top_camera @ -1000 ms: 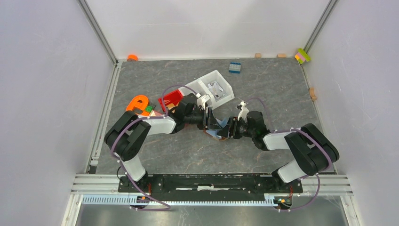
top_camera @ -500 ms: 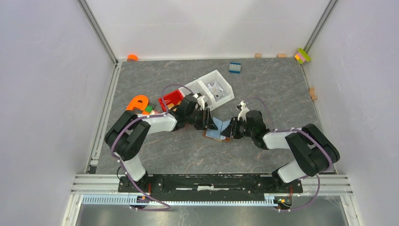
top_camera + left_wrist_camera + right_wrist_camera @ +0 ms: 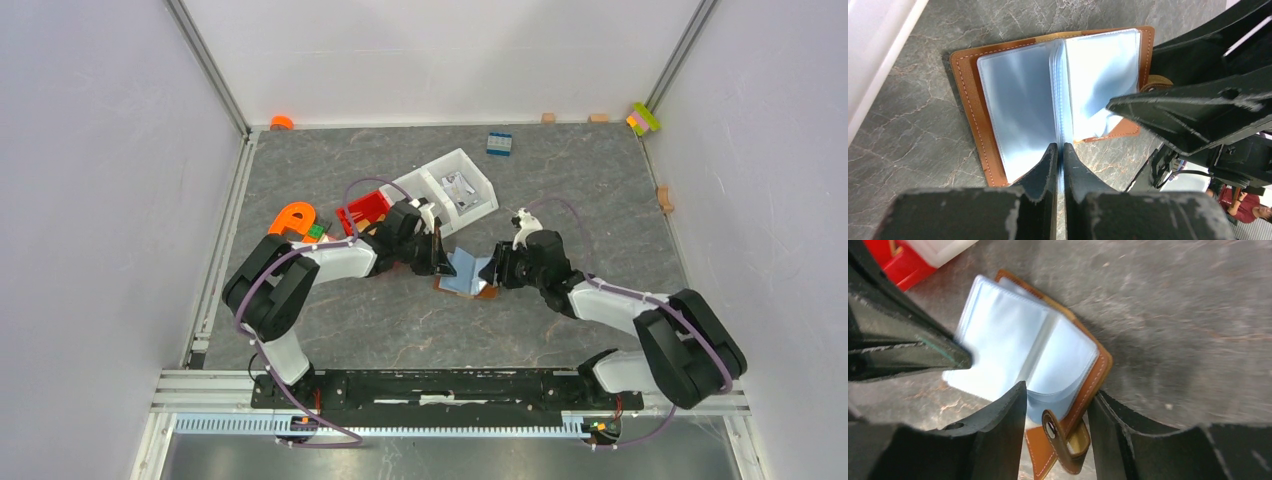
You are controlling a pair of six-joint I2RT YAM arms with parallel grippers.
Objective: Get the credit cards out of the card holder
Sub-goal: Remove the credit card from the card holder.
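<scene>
Your left end effector (image 3: 1059, 148): clamped on card holder (image 3: 966, 92) sleeve (image 3: 1060, 131); spine (image 3: 1058, 75) ran straight ahead, up-frame.
Your right end effector (image 3: 1058, 391): stood apart, straddling its strap (image 3: 1058, 441).

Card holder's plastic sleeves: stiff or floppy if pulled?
Probably floppy: the pale-blue clear plastic sleeves bow and fan apart where the left tool pinches one. The open brown leather card holder looks thin and light, so it may lift with them.

top view: my left pincer (image 3: 439, 254) and right pincer (image 3: 494, 272) are covering both ends of the brown leather card holder (image 3: 463, 272) | left wrist: my right pincer's finger (image 3: 1198, 115) is hiding its strap corner | right wrist: picture is blurring | cloudy pale-blue plastic sleeves (image 3: 1018, 100): I am failing to make out any credit cards inside
</scene>
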